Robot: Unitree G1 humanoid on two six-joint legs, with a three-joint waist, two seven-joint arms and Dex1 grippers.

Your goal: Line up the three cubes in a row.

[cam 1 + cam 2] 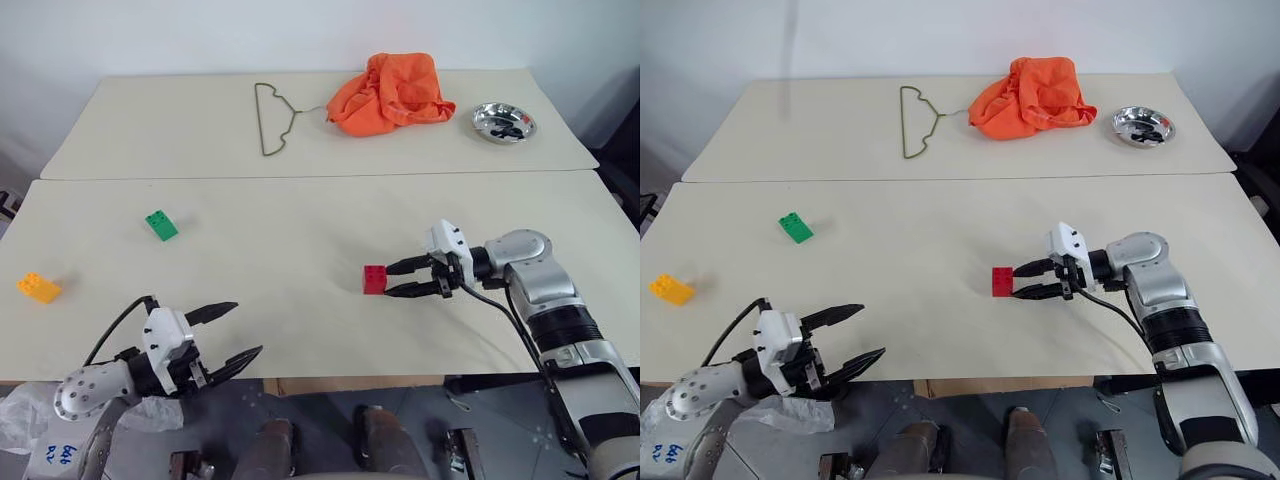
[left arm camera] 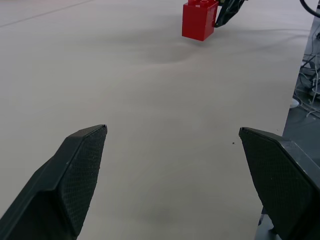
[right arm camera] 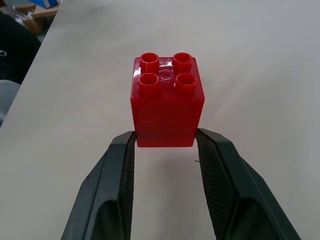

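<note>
The right gripper (image 1: 388, 279) pinches the red cube (image 1: 375, 279) between its two fingertips over the near table (image 1: 300, 330), right of centre, its jaws pointing toward the robot's left. The wrist view shows the cube studs-up, caught by its lower rear edge, with most of the block jutting past the pads (image 3: 125, 170). The left gripper (image 1: 238, 334) hangs at the table's near left edge, jaws spread wide and holding nothing.

The other two cubes lie well apart on the left side: the green cube (image 1: 161, 225) tilted on the tabletop, the yellow cube (image 1: 38, 288) near the left edge. A wire hanger (image 1: 271, 118), an orange cloth (image 1: 392, 93) and a metal bowl (image 1: 504, 122) sit on the far table, clear of the work.

The step in hand looks to be carrying the red cube to its place in the row. With so shallow a grip, the block could pivot or slip, so a slow, level carry seems wise. It should be set flat on the table before the fingers part, squared to the line the green and yellow cubes are meant to join.
</note>
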